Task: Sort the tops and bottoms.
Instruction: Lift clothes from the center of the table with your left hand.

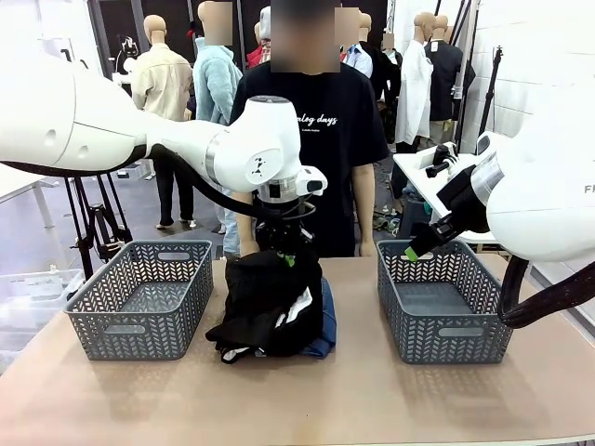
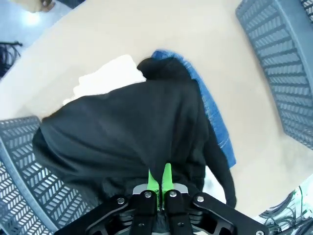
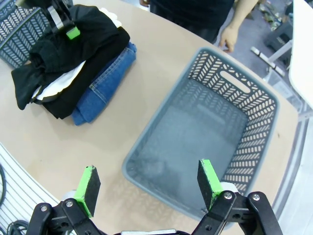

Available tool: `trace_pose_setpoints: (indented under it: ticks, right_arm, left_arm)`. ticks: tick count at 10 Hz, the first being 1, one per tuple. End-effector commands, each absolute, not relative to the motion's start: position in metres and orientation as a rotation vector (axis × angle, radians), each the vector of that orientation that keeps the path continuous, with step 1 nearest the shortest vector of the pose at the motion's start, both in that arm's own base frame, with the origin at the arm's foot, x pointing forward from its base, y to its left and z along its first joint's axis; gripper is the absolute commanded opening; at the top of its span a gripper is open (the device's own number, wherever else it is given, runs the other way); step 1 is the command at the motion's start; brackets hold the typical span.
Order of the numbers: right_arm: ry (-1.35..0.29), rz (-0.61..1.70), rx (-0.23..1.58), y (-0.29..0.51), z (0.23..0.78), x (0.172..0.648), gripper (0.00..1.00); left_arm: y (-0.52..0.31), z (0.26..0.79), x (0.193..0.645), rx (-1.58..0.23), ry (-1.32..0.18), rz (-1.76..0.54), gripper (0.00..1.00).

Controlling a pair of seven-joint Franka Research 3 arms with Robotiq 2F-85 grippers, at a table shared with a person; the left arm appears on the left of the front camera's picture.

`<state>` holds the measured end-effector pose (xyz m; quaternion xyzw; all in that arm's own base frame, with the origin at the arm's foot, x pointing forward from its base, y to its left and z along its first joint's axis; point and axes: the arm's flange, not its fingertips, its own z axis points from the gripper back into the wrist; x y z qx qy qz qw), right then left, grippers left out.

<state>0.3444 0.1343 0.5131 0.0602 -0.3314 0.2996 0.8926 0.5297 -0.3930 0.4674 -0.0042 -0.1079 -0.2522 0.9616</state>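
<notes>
Left fingers clamped on the black top crowning the pile at the middle of the surface, probably to peel it off the jeans. Right fingers spread wide and empty over the right basket.

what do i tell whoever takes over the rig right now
Left gripper: shut on the black top, uppermost of the stacked clothes.
Right gripper: open, holding nothing, above the right basket.
A white top peeks out beneath the black top; the jeans lie at the bottom.
Done: nothing sorted; neither the right basket nor the left basket holds a garment.
Left: tops into one basket, jeans into the other.
</notes>
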Motion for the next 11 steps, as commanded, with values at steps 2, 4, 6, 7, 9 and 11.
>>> trace_pose_setpoints:
  ticks: [2, 4, 6, 7, 9, 11]
  right_arm:
    - [-0.693, 0.612, 0.133, 0.135, 0.513, 0.345, 1.00]
    - [-0.693, 0.612, 0.133, 0.135, 0.513, 0.345, 1.00]
    - [-0.693, 0.612, 0.133, 0.135, 0.513, 0.345, 1.00]
    - [-0.693, 0.612, 0.133, 0.135, 0.513, 0.345, 1.00]
    - [-0.693, 0.612, 0.133, 0.135, 0.513, 0.345, 1.00]
    - [-0.693, 0.612, 0.133, 0.135, 0.513, 0.345, 1.00]
  left_arm:
    - [-0.413, 0.539, 0.515, -0.081, -0.412, -0.538, 0.00]
    - [-0.422, 0.600, 0.500, -0.046, -0.517, -0.565, 0.00]
    - [-0.422, 0.655, 0.490, 0.033, -0.563, -0.568, 0.00]
    - [-0.420, 0.676, 0.484, 0.056, -0.582, -0.550, 0.00]
    - [-0.418, 0.708, 0.466, 0.087, -0.657, -0.537, 0.00]
    - [-0.422, 0.728, 0.450, 0.116, -0.692, -0.554, 0.00]
